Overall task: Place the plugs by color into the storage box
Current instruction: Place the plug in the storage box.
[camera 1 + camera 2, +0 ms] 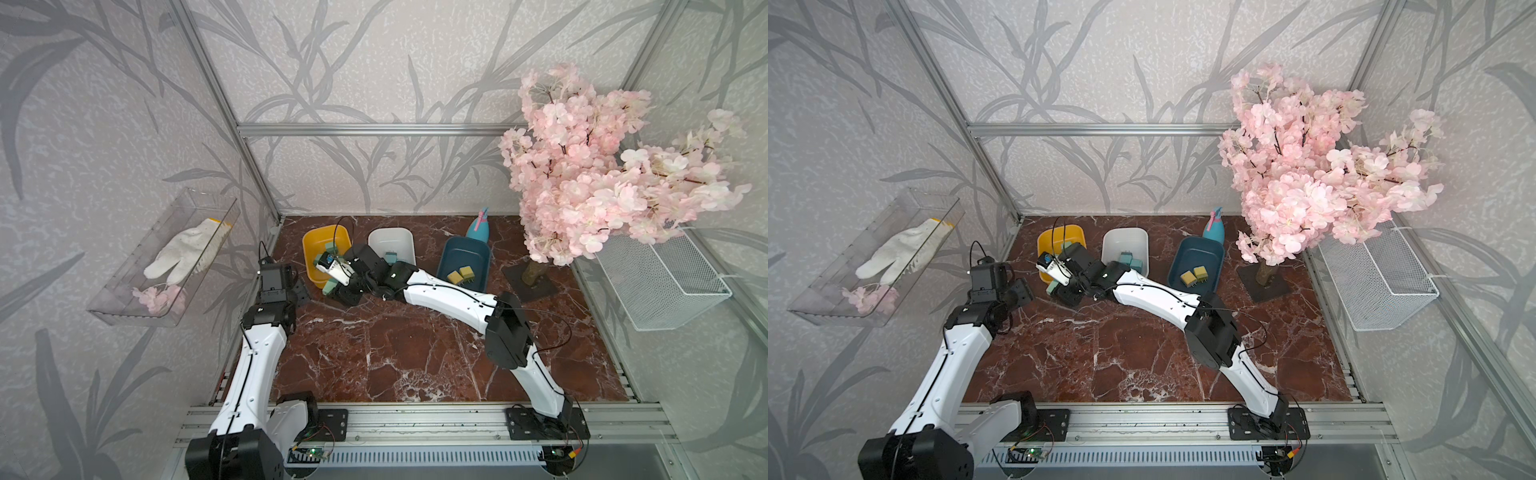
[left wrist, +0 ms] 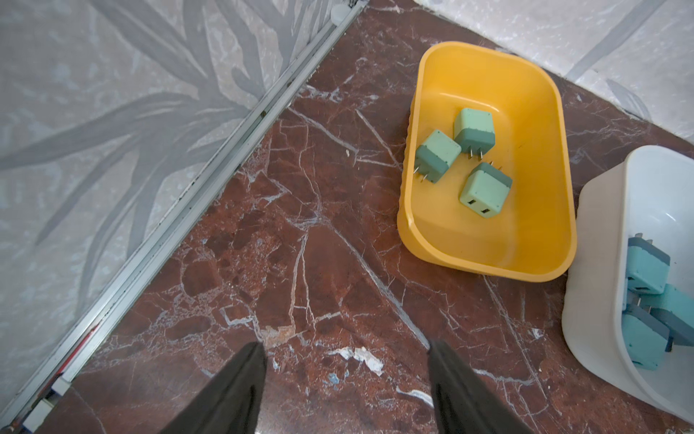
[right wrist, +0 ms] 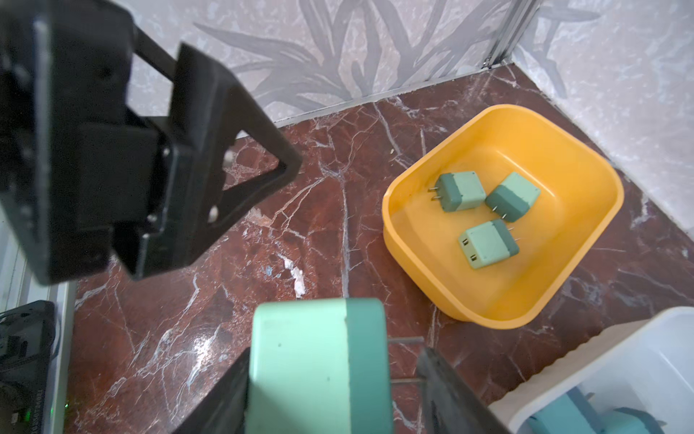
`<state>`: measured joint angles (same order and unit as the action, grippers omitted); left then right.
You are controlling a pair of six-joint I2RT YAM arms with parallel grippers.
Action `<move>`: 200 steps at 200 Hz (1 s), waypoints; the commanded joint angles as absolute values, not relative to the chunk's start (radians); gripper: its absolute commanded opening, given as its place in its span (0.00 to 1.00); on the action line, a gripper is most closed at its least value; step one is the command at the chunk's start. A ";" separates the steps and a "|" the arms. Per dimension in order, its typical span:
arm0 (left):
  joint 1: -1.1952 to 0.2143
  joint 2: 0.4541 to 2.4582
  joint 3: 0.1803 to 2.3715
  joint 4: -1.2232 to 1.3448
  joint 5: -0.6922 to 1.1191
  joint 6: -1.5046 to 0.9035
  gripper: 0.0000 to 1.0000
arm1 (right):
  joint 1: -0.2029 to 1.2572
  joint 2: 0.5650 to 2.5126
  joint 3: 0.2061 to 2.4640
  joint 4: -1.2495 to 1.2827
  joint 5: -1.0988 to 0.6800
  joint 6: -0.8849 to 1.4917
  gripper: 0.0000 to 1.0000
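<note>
My right gripper [image 3: 333, 351] is shut on a sage green plug [image 3: 319, 368]: one finger presses its body, the other meets its prong tips. In both top views this plug [image 1: 330, 286] hangs just in front of the yellow storage box [image 1: 311, 245]. Three green plugs [image 3: 488, 210] lie inside that box [image 3: 601, 210]. The white box [image 1: 390, 237] holds light blue plugs [image 2: 646, 270]. Two yellow plugs [image 1: 461, 274] lie in the dark blue box [image 1: 478, 253]. My left gripper [image 2: 345, 344] is open over bare marble, left of the yellow box [image 2: 544, 240], holding nothing.
A pink blossom tree [image 1: 582, 166] on a dark base [image 1: 532, 278] stands at the back right, with a teal spray bottle [image 1: 478, 230] beside the blue box. A wire basket [image 1: 665, 282] hangs on the right wall, a clear shelf with a glove [image 1: 183, 253] on the left.
</note>
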<state>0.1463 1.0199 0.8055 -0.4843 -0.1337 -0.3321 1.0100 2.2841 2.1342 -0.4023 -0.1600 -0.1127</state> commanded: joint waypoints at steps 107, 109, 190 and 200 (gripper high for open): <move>0.145 1.093 0.815 -0.387 -0.048 -0.333 0.68 | 0.912 2.781 2.716 -0.339 -0.224 -0.097 0.58; 0.144 1.092 0.815 -0.387 -0.048 -0.333 0.68 | 0.912 2.783 2.718 -0.338 -0.226 -0.098 0.58; 0.139 1.099 0.811 -0.387 -0.041 -0.340 0.68 | 0.908 2.858 2.712 -0.194 -0.199 -0.095 0.62; 0.138 1.102 0.811 -0.385 -0.037 -0.342 0.68 | 0.905 2.872 2.720 -0.175 -0.198 -0.086 0.62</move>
